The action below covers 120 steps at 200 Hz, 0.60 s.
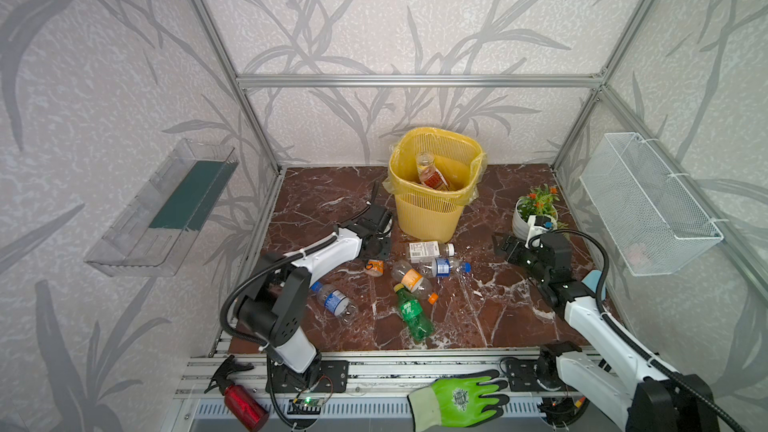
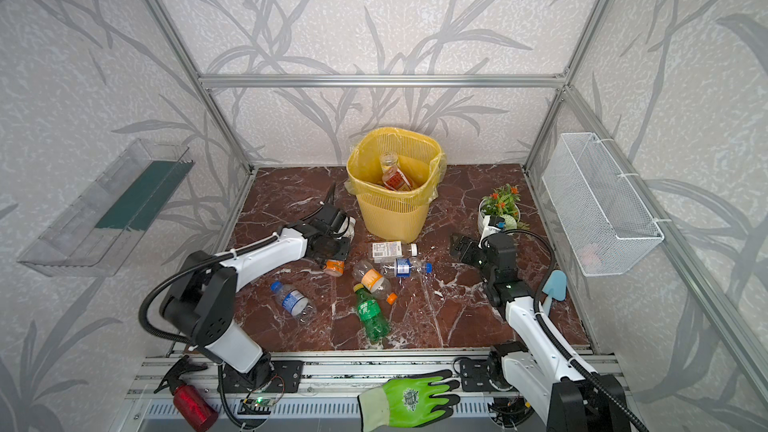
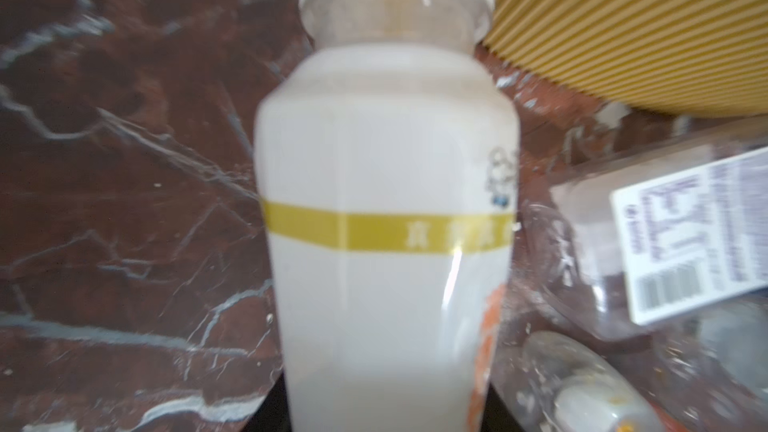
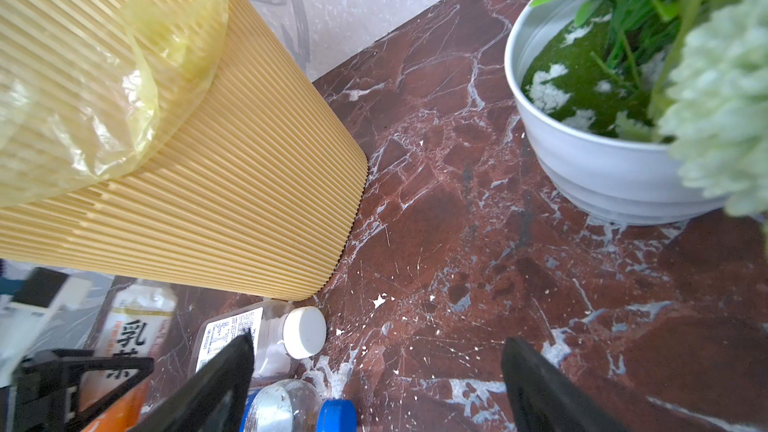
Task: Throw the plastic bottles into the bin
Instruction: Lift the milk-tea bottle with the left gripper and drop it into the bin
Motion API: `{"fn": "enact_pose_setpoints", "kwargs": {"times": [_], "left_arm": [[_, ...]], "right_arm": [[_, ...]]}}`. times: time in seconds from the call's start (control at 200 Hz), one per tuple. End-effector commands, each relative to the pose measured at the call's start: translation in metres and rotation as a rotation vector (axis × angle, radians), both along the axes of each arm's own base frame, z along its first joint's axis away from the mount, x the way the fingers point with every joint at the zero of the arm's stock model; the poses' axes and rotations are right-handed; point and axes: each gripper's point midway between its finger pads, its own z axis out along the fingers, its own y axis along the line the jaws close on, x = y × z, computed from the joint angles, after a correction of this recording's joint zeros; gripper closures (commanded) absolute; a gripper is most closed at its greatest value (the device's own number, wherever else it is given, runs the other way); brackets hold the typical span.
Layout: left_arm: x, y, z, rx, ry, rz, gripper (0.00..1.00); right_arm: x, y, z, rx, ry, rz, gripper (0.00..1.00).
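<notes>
Green glove [image 1: 461, 398], red spray bottle [image 1: 245, 403] on front rail; potted plant [image 1: 524, 218] near wire basket [image 1: 648, 209]; clear tray [image 1: 162, 209] opposite

Enclosure bounded on three sides by wall panels [image 1: 415, 14] in pale textured covering with a grey leaf-and-stem print, carried on an aluminium frame [image 1: 415, 81] of slotted bars. Floor [image 1: 498, 313] is a reddish-brown marble-pattern slab with white veining, showing white scuffs and specks, and meets slotted metal rails [image 1: 395, 367] along the near edge. A clear acrylic tray [image 1: 137, 222] with a dark green insert is fixed to the left wall, a white wire-mesh basket [image 1: 636, 197] to the right wall; lighting is even and diffuse.
</notes>
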Motion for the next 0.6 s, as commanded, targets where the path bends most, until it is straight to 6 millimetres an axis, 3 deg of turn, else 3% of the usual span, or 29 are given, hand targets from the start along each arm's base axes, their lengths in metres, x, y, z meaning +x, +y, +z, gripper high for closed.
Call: {"fn": "enact_pose_setpoints", "kwargs": {"times": [0.0, 0.035, 0.12, 0.215, 0.33, 0.405, 0.465, 0.595], "left_arm": [[0.015, 0.011, 0.083, -0.107, -0.276, 0.101, 0.68], [0.015, 0.018, 0.110, -0.129, -0.368, 0.125, 0.69], [0.008, 0.038, 0.199, -0.240, -0.691, 0.188, 0.68], [-0.016, 0.058, 0.291, -0.390, -1.047, 0.222, 0.68], [-0.045, 0.067, 0.373, -0.509, -1.323, 0.192, 0.68], [-0.048, 0.055, 0.406, -0.542, -1.387, 0.119, 0.69], [-0.040, 0.042, 0.421, -0.570, -1.397, 0.066, 0.69], [0.005, -0.003, 0.422, -0.626, -1.334, -0.035, 0.69]], "right_arm": [[0.001, 0.000, 0.006, 0.010, -0.022, -0.003, 0.07], [0.001, -0.001, 0.006, 0.008, -0.026, -0.004, 0.07], [0.000, -0.003, 0.009, 0.005, -0.038, -0.014, 0.07], [-0.002, -0.005, 0.012, 0.005, -0.054, -0.025, 0.07], [-0.004, -0.005, 0.018, 0.008, -0.072, -0.028, 0.07], [-0.005, -0.006, 0.021, 0.005, -0.081, -0.030, 0.07], [-0.007, -0.006, 0.023, 0.003, -0.085, -0.028, 0.07], [-0.009, -0.005, 0.027, 0.007, -0.093, -0.023, 0.07]]}}
